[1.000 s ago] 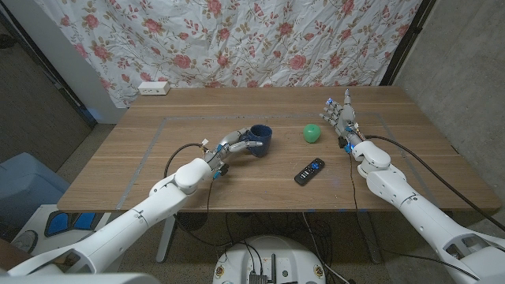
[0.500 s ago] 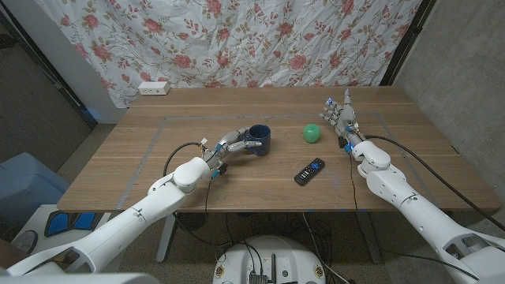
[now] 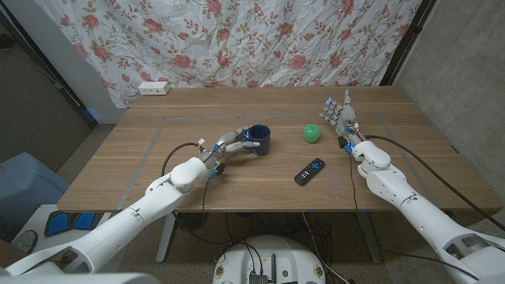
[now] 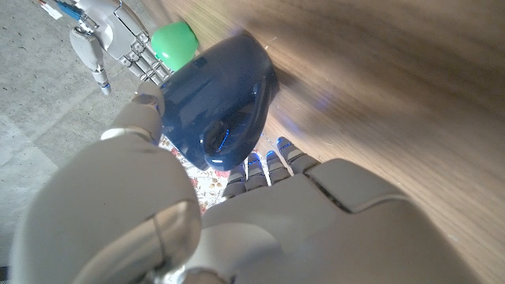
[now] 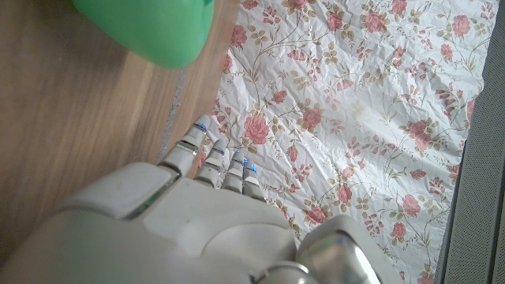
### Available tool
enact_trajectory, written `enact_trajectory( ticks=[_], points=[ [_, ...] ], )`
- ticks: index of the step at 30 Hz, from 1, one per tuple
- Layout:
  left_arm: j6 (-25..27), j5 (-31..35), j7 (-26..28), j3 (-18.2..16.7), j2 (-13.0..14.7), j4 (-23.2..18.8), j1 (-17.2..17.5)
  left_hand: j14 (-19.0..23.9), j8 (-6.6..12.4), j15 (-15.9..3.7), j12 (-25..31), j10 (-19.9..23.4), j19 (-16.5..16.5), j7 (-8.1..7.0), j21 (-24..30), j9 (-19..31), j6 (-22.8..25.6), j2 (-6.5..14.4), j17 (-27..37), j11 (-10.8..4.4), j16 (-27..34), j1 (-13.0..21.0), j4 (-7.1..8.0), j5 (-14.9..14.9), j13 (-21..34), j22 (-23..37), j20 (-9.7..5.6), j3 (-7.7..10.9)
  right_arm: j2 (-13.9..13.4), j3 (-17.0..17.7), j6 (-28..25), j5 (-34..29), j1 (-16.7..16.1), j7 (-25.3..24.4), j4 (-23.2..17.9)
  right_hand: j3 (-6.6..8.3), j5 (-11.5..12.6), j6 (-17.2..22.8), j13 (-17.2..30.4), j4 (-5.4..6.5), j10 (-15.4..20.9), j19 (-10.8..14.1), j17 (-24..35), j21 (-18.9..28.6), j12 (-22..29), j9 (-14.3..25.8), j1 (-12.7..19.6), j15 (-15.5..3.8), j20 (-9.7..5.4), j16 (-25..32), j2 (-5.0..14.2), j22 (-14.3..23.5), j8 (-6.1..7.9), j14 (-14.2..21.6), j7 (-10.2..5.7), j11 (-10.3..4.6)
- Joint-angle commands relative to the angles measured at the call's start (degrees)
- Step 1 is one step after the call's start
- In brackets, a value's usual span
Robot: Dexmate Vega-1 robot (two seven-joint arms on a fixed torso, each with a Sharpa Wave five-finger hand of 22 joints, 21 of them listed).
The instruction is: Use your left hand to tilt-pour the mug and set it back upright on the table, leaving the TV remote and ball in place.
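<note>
left hand point(image 3: 233, 142) is open beside the dark blue mug point(image 3: 259, 140) at mid-table, fingers and thumb not closed on it in the left wrist view; the mug looks roughly upright, though tilt is hard to judge from above. green ball point(image 3: 312, 132) sits to its right, black tv remote point(image 3: 309, 170) nearer the front edge, both apart from the mug. right hand point(image 3: 340, 116) stands beside the ball, fingers apart, holding nothing.
</note>
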Motion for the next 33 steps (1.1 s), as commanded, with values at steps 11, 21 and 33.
enact_trajectory(
  ticks=[11, 21, 33],
  points=[
    [-2.3, -3.8, -5.7, -1.1, 1.4, 2.2, -1.2, -7.6, -0.86, 1.16, -0.3, -7.7, -8.9, 1.52, -0.3, 0.1, -6.9, -0.5, 0.2, 1.33, -0.4, -4.4, 1.25, -0.4, 0.0, 0.1, 0.03, -1.66, 0.0, 0.0, 0.0, 0.0, 0.0, 0.0, 0.0, -0.21, 0.3, 0.4, 0.1, 0.15, 0.2, 0.1, 0.1, 0.5, 0.1, 0.1, 0.3, -0.23, 0.03, 0.5, 3.3, 0.1, 0.03, 0.5, -0.14, -0.11],
    [-4.9, -6.3, -7.1, -2.7, 1.5, 3.2, -1.5, -9.4, -0.67, 1.55, 0.0, -9.8, -11.6, 1.7, -0.1, 0.1, -8.2, 0.4, 0.2, 1.56, -0.2, -6.6, 1.95, -0.4, 0.0, 0.1, 0.56, -1.9, 0.0, 0.0, 0.0, 0.0, 0.0, 0.0, 0.0, -0.23, 0.4, 0.4, 0.1, 0.16, 0.2, 0.1, 0.1, 0.5, 0.1, 0.1, 0.3, -0.25, 0.04, 0.5, 3.31, 0.1, 0.04, 0.5, -0.13, -0.19],
    [-7.0, -10.9, -7.6, -5.2, 0.6, 4.6, -0.6, -9.7, -0.37, 1.53, 0.2, -10.0, -12.3, 1.67, 0.1, 0.0, -7.7, 1.0, 0.2, 1.55, 0.0, -7.8, 2.37, -0.5, -0.1, 0.1, 0.71, -2.05, 0.0, 0.0, 0.0, 0.0, 0.0, 0.0, 0.0, -0.25, 0.4, 0.5, 0.1, 0.15, 0.2, 0.1, 0.1, 0.5, 0.1, 0.1, 0.3, -0.23, 0.05, 0.5, 3.31, 0.1, 0.06, 0.4, -0.02, -0.17]
  ],
)
